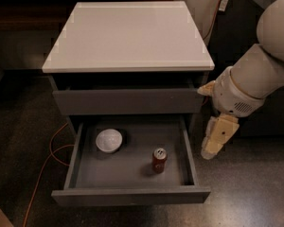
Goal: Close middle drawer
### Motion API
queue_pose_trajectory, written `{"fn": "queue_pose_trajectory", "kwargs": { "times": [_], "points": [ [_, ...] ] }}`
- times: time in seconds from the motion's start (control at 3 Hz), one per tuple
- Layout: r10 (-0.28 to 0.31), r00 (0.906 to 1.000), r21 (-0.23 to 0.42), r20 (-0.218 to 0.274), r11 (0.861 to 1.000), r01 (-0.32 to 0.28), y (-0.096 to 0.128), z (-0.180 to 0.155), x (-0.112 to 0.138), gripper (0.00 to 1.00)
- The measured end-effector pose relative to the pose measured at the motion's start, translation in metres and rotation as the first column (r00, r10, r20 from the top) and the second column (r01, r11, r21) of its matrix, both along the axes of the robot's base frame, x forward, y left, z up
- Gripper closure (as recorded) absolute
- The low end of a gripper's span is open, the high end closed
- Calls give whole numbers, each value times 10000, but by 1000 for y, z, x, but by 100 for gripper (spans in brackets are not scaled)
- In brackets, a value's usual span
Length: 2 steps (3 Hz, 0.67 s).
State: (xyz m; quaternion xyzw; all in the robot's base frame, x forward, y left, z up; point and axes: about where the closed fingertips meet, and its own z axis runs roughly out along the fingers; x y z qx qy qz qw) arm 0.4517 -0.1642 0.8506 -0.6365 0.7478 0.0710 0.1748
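Observation:
The middle drawer (130,196) of a small cabinet stands pulled out towards me, its plain grey front panel nearest the camera. In its grey tray lie a small white bowl (109,140) at the left and a red soda can (159,160) upright right of centre. My gripper (217,135), cream-coloured on a white arm, hangs just outside the drawer's right side wall, about level with the can and apart from the drawer. It holds nothing that I can see.
The cabinet has a white top (130,34) and a grey drawer front (128,101) above the open drawer. An orange cable (51,151) lies on the dark speckled floor at the left. A dark cabinet (246,27) stands behind the arm at the right.

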Motion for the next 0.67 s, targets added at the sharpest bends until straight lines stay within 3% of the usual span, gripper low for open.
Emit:
{"fn": "queue_pose_trajectory", "kwargs": {
  "times": [0.33,0.67],
  "points": [
    [407,9990,-210,-172,9989,-410,10,-24,-4,0],
    [453,9988,-137,-201,9989,-456,11,-24,-5,0]
  ]
}}
